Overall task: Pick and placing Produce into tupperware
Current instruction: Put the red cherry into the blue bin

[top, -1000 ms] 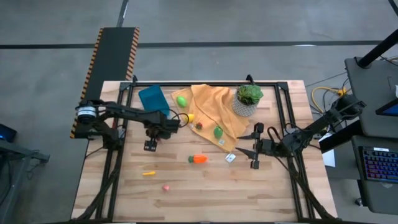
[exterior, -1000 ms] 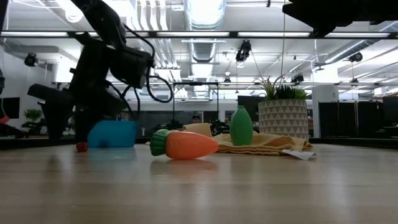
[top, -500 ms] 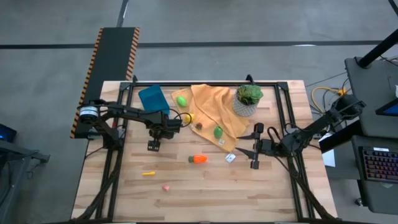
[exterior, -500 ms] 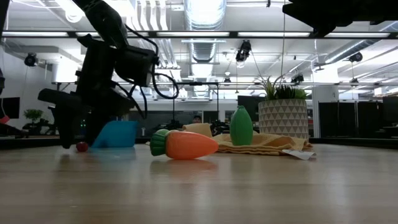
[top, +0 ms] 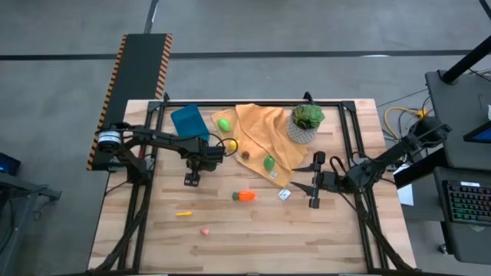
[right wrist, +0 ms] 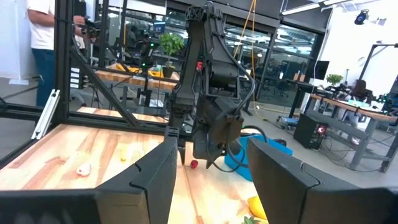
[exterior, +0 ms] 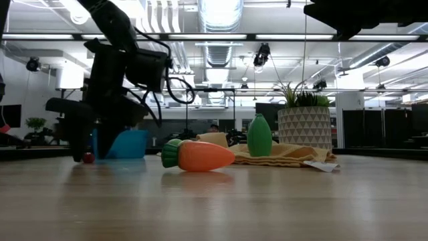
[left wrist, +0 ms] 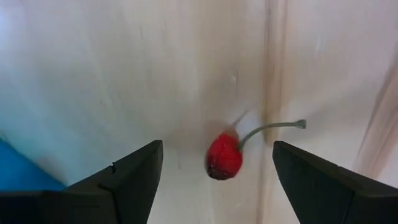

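My left gripper [top: 192, 179] points down, open, over a small red cherry [left wrist: 224, 155] with a thin stem that lies on the wood. Its fingers stand on either side of the cherry [exterior: 87, 158] without touching it. The blue tupperware [top: 189, 120] sits behind the gripper toward the far edge, and also shows in the low view [exterior: 126, 143]. An orange carrot [top: 244, 196], a yellow piece [top: 183, 214] and a pink piece [top: 205, 231] lie on bare wood. Green pieces [top: 224, 124] [top: 269, 162] lie on the cloth. My right gripper [top: 313, 186] waits open at the right.
An orange-yellow cloth [top: 265, 138] is spread in the far middle, with a potted plant [top: 306, 123] at its right corner. A small white piece [top: 284, 195] lies near my right gripper. Black frame rails run along the table's sides. People stand in the room beyond.
My left gripper has shifted a little toward the table's right, bringing its open fingers around the cherry. The cherry has stayed in place.
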### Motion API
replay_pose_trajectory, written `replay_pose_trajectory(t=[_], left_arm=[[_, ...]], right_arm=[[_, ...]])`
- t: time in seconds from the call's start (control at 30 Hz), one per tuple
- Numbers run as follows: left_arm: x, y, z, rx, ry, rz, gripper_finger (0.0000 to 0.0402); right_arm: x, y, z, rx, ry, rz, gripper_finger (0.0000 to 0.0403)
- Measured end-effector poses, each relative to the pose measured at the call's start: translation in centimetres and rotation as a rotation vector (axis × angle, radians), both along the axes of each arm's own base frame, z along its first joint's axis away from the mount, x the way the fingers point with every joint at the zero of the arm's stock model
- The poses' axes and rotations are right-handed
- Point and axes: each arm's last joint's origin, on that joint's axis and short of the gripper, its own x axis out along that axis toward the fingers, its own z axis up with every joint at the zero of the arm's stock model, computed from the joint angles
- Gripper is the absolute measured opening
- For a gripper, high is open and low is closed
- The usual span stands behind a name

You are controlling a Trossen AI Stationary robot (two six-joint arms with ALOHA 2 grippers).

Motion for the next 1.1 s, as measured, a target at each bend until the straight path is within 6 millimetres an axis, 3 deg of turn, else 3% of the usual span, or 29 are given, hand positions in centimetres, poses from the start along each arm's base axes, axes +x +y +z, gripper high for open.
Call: replay_pose_trajectory(t=[0.73,0.87,1.1], left_arm=[[-0.21,-0.12,-0.38,-0.023,-0.002,-0.006,0.0284],[-0.21,-0.1,-0.4,-0.019,-0.001,-0.024,0.025],[-0.19,-0.1,-0.41,-0.02,-0.004,-0.033,0.0155]], right_arm=[[0.0,0.0,0.0,0.0,0.0,0.0,0.0187],[0.0,0.0,0.0,0.0,0.0,0.0,0.0187],[0.01,0.0,0.01,0.0,0.0,0.0,0.0187]])
